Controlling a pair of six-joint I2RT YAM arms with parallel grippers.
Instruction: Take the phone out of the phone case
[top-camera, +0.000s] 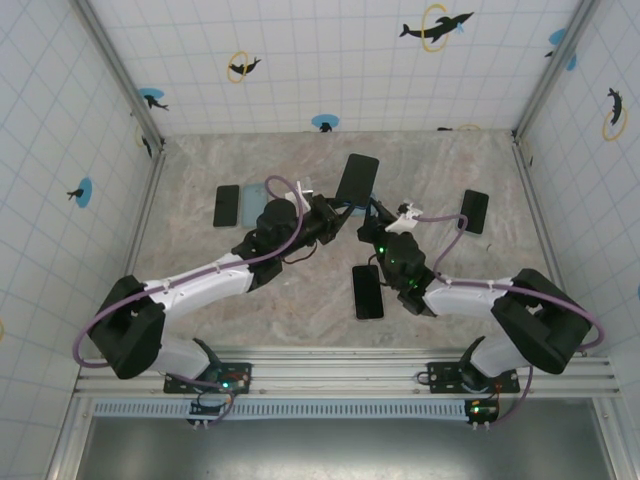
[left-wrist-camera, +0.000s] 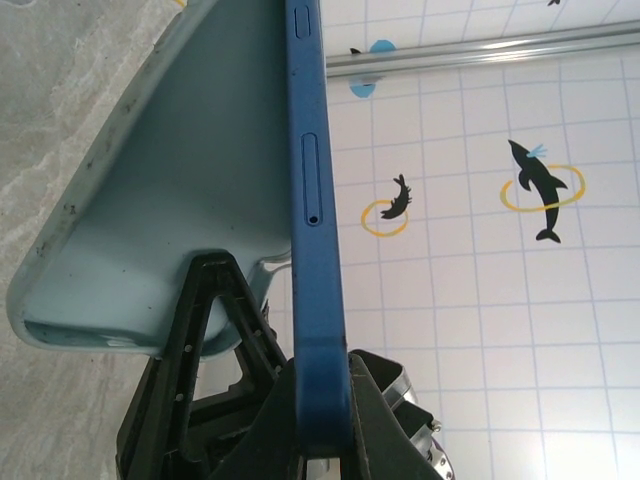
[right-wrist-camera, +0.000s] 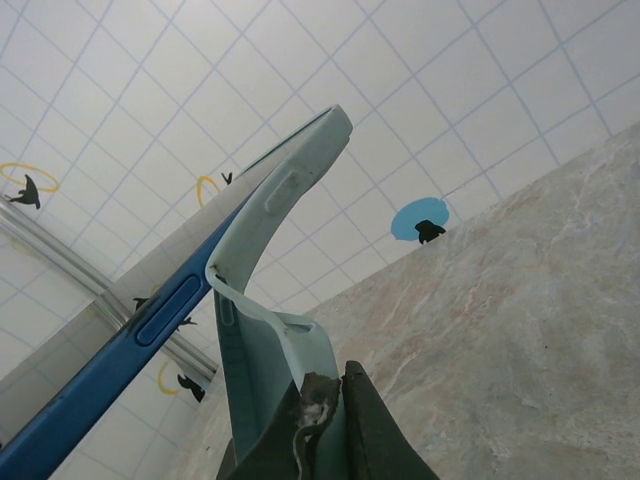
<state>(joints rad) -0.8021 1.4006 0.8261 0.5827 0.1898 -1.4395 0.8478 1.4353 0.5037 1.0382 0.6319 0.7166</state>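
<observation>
Above the worktop (top-camera: 300, 300), the left pincer (left-wrist-camera: 305, 400) is clenched on the blue phone (left-wrist-camera: 310, 150). The right pincer (right-wrist-camera: 325, 405) grasps the half-peeled teal phone case (left-wrist-camera: 190, 200). Hold the phone rigid and peel the case outward, avoiding twist.

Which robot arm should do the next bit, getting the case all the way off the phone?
Probably the right arm. The right end effector pinches the pale case, peeled off the blue phone at that end, so it can pull. The left end effector grips the phone, steadying it.
</observation>
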